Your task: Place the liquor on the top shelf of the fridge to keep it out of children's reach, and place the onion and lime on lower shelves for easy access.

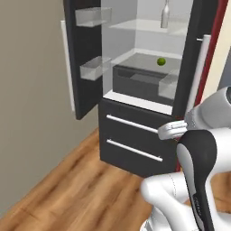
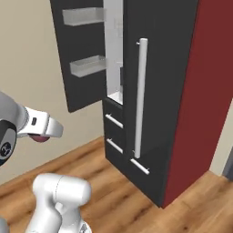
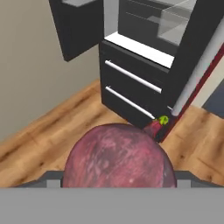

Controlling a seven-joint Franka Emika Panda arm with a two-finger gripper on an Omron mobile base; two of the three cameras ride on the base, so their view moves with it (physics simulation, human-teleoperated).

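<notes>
1. My tool (image 2: 43, 134) is closed around the onion (image 3: 119, 157); in the hand view the dark pinkish-red ball sits right against the camera, between my fingertips.
2. In the right base view a sliver of the onion shows under the white hand, which hangs out in front of the fridge (image 2: 182, 91), well apart from it and above the wooden floor (image 2: 113, 191).
3. The fridge's left door (image 1: 83, 58) stands open, with two clear bins (image 1: 92, 16) on its inner face; the right door with the long silver bar handle (image 2: 140, 98) is only partly open.
4. The liquor (image 1: 165, 16) stands upright on the top shelf (image 1: 135, 25), toward the right side of the fridge.
5. The lime (image 1: 161, 61) rests on a lower shelf (image 1: 144, 61), also toward the right, well below the bottle.
6. Below the open compartment are two dark drawers (image 1: 135, 140) with silver handles, both shut.
7. I can read no brand, label or writing on the bottle, the fridge or anything else; the bottle is too small to tell.
8. In the hand view a small red and green mark (image 3: 158, 124) shows near the fridge's lower corner; I cannot tell what it is.
</notes>
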